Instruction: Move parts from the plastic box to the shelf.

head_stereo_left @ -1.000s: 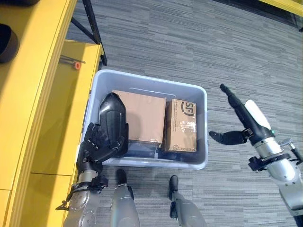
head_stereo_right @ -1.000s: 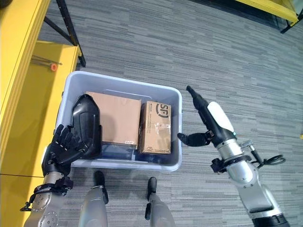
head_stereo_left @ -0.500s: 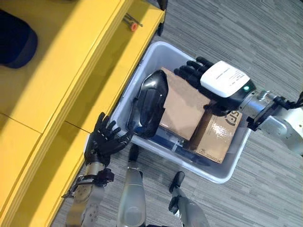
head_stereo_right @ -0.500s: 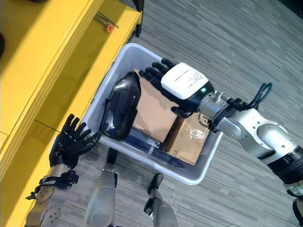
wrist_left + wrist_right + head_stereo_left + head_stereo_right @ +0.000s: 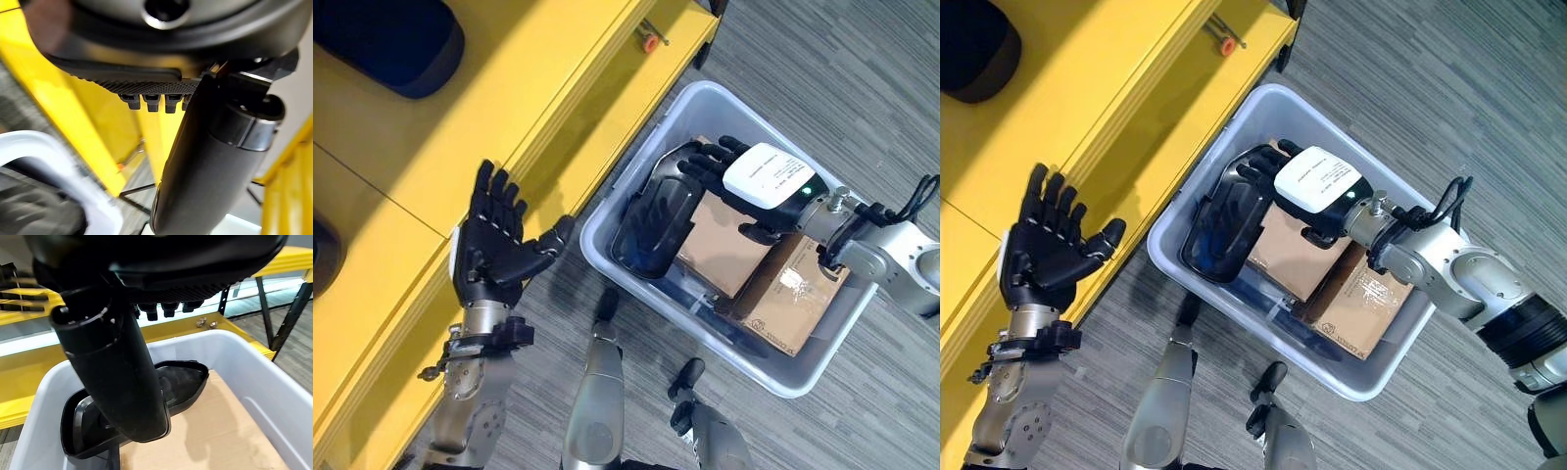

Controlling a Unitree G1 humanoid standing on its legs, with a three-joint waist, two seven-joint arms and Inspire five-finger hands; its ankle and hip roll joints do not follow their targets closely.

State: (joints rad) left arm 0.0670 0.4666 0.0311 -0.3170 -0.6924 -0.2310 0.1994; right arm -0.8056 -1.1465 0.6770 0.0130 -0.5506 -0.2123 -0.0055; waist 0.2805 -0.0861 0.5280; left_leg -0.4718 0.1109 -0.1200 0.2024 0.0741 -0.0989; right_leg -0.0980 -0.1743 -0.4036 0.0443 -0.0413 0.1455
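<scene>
A black moulded part (image 5: 656, 211) leans inside the grey plastic box (image 5: 783, 377), against its wall nearest the shelf. My right hand (image 5: 734, 176), with a white cover on its back, reaches over the box. Its straight fingers hover over the part's upper edge, and its thumb (image 5: 117, 372) stands clear of the part (image 5: 161, 382). My left hand (image 5: 494, 250) is raised, open and holding nothing, by the front edge of the yellow shelf (image 5: 1116, 108).
Two cardboard boxes (image 5: 724, 230) (image 5: 788, 294) lie in the plastic box beside the black part. On the shelf sit a dark rounded object (image 5: 396, 34) and a small orange-tipped thing (image 5: 1226, 46). Grey carpet surrounds the box.
The camera has swung toward the shelf. My left hand let go of the black part and rose open beside the shelf. My right hand came in over the box, above the part.
</scene>
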